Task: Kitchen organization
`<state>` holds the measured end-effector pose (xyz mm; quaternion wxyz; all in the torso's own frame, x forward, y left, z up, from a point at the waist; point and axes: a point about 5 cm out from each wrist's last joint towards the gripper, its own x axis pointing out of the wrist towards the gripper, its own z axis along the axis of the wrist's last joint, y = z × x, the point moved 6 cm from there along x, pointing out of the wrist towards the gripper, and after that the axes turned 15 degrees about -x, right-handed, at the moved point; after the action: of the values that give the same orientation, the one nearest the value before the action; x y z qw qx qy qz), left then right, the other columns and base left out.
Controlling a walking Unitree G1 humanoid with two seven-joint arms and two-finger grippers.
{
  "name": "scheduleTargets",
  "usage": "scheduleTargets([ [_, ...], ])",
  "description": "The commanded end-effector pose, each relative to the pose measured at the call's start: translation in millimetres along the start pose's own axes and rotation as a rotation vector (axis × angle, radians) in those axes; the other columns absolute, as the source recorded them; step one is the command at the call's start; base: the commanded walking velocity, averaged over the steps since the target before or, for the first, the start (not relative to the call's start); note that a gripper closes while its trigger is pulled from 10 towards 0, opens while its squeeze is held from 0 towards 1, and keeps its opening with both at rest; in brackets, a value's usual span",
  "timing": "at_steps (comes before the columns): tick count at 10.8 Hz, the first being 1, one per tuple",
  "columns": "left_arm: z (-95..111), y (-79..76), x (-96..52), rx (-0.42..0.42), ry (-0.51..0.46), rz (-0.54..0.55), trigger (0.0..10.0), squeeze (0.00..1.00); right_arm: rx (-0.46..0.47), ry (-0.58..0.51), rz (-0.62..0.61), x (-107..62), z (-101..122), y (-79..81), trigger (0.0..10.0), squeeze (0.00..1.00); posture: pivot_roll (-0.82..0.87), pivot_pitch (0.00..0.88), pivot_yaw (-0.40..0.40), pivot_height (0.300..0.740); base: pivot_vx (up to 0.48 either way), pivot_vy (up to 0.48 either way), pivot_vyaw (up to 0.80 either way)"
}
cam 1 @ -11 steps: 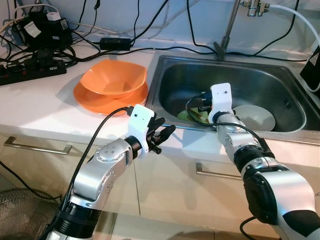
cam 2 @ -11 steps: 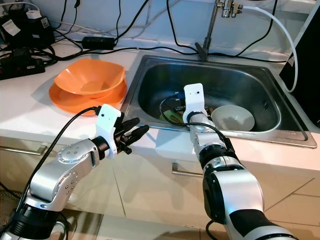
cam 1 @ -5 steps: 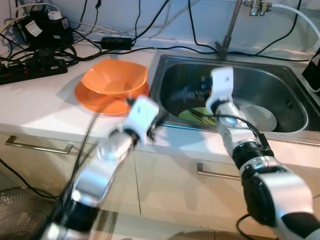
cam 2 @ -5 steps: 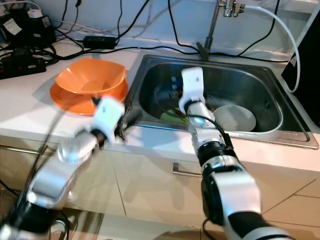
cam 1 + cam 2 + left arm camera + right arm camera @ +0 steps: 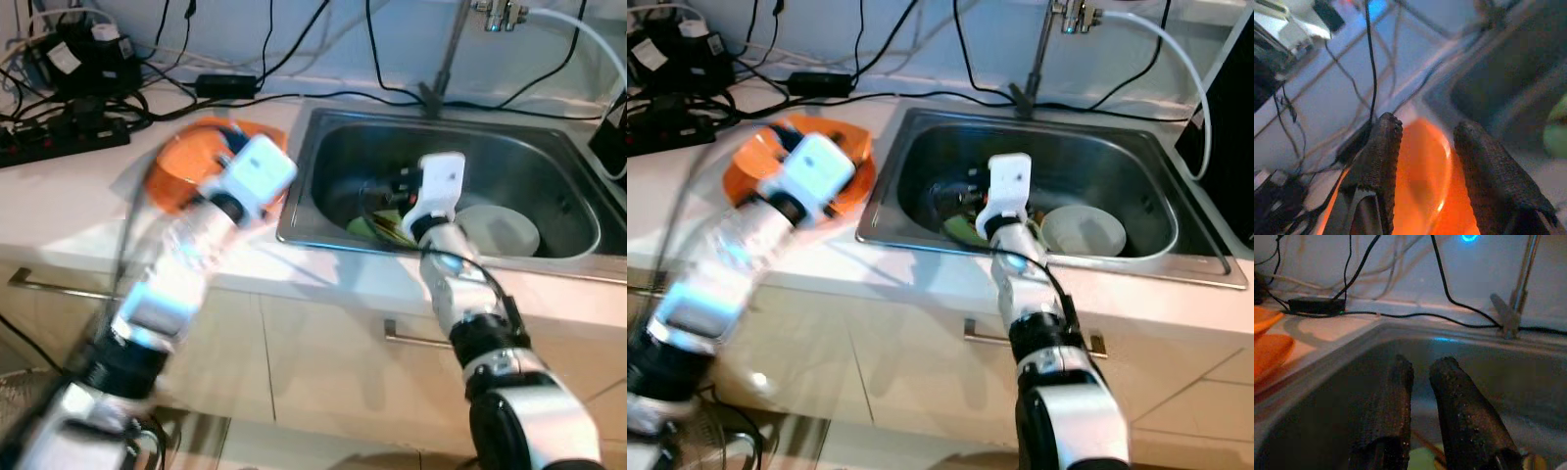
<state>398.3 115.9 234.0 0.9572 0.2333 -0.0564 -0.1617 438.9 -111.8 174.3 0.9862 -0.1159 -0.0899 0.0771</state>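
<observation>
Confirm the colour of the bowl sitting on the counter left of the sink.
Orange bowl; clearest in the left wrist view.

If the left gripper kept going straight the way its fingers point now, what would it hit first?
Most likely the wall behind the counter: the left gripper has its fingers spread and aimed over the bowl at the wall. Motion blur leaves the remaining gap unclear.

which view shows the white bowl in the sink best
The right eye view: the white bowl sits unobstructed on the sink floor, beside the right gripper's arm. The left eye view shows it too, slightly more covered by that arm. In the wrist views I cannot make it out.
</observation>
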Motion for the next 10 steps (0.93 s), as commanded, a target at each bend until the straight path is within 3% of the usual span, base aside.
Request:
scheduleTargets([
  [1,-15.1,3.3,1.9,0.039,0.073,-0.013,10.0,0.0,0.02,-0.001,-0.008,-1.0,1.6,-0.8,10.0,0.0,0.24,0.024,0.0,0.74,0.0,0.0,0.0],
  [5,-32.7,17.3,12.0,0.118,0.166,-0.009,10.0,0.0,0.029,0.004,-0.019,-3.6,5.3,-2.7,10.0,0.0,0.23,0.032,0.006,0.74,0.0,0.0,0.0],
  [9,-44.1,16.6,34.4,0.216,0.258,-0.026,10.0,0.0,0.032,0.0,-0.018,-4.0,9.9,-3.0,10.0,0.0,0.21,0.03,0.009,0.74,0.0,0.0,0.0],
  [10,-42.2,13.7,38.0,0.195,0.262,-0.046,10.0,0.0,0.029,0.003,-0.019,-5.0,9.8,-3.9,10.0,0.0,0.2,0.03,0.013,0.74,0.0,0.0,0.0],
])
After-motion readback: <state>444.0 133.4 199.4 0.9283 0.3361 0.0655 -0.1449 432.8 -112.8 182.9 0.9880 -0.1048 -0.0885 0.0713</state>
